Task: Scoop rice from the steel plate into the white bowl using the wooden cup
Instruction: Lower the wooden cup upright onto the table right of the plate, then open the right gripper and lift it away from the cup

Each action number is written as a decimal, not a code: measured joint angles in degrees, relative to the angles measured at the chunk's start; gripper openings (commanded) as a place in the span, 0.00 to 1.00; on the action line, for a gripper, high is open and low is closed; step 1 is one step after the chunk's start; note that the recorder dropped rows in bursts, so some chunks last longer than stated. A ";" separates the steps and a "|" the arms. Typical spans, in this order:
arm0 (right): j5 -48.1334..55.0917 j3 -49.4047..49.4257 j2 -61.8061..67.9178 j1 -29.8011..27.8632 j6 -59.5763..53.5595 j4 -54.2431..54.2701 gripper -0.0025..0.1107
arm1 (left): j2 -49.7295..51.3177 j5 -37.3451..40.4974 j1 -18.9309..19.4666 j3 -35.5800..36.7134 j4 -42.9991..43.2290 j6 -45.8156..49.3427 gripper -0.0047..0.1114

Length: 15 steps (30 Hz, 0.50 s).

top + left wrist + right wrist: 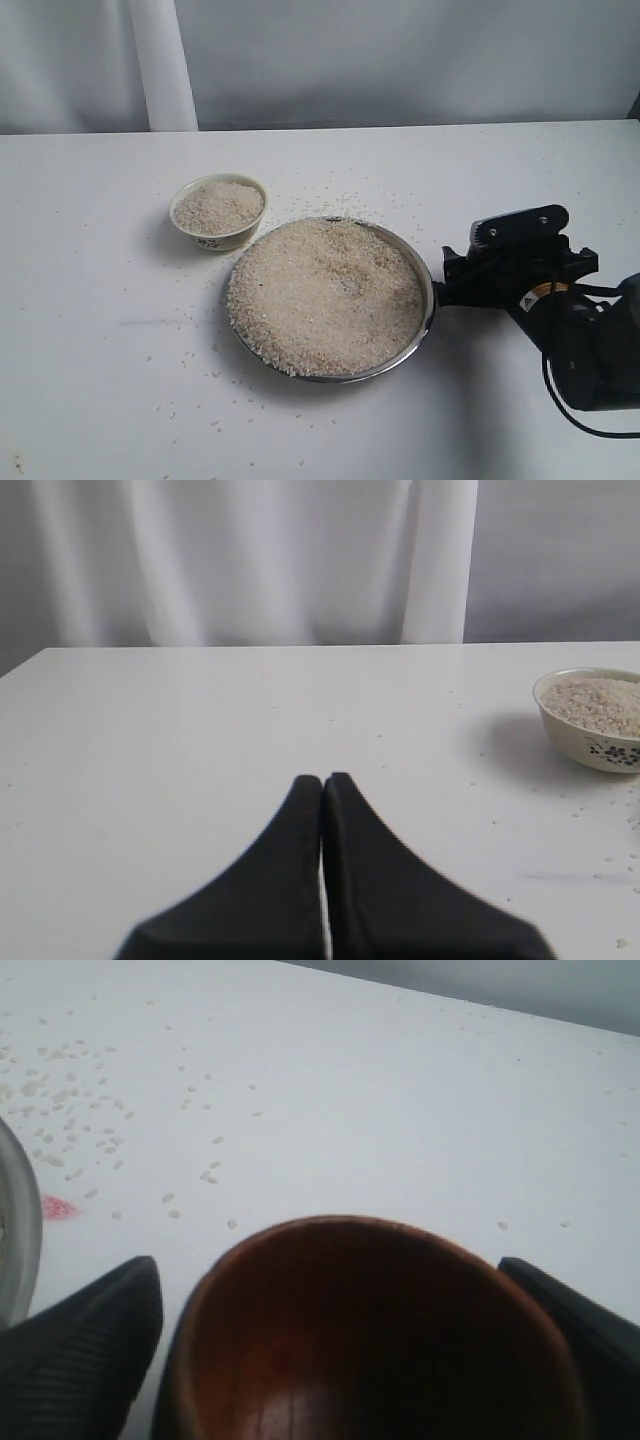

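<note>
The wooden cup [380, 1360] stands upright and empty on the table [100, 350], right between the two fingers of the right gripper [328, 1265]. The fingers are spread and released. A strip of bare table shows between one finger [90, 1350] and the cup's wall, while the other finger sits just beside the rim, and I cannot tell whether it touches. The cup is round with its mouth facing up, so it has no long side to line up with, and the fingers could close on it from where they are. The steel plate [430, 300] lies just outside that first finger, heaped with rice [325, 295]. The white bowl [210, 240] sits beyond the plate's far side, well away from these fingers and already full of grains. The left gripper [322, 778] is pressed shut on nothing, with the bowl ahead of its tips and off to one side. The right arm is by far the nearer to the cup.
</note>
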 measured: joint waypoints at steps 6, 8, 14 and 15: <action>0.13 0.00 0.00 0.00 0.00 0.00 0.74 | 0.00 0.00 0.00 0.00 0.00 0.00 0.04; -0.06 0.00 -0.13 0.00 0.00 0.00 0.74 | 0.00 0.00 0.00 0.00 0.00 0.00 0.04; 0.07 0.00 -3.05 0.00 -0.55 0.00 0.74 | 0.00 0.00 0.00 0.00 0.00 0.00 0.04; 0.37 0.00 -4.00 0.00 -0.55 0.00 0.74 | 0.00 0.00 0.00 0.00 0.00 0.00 0.04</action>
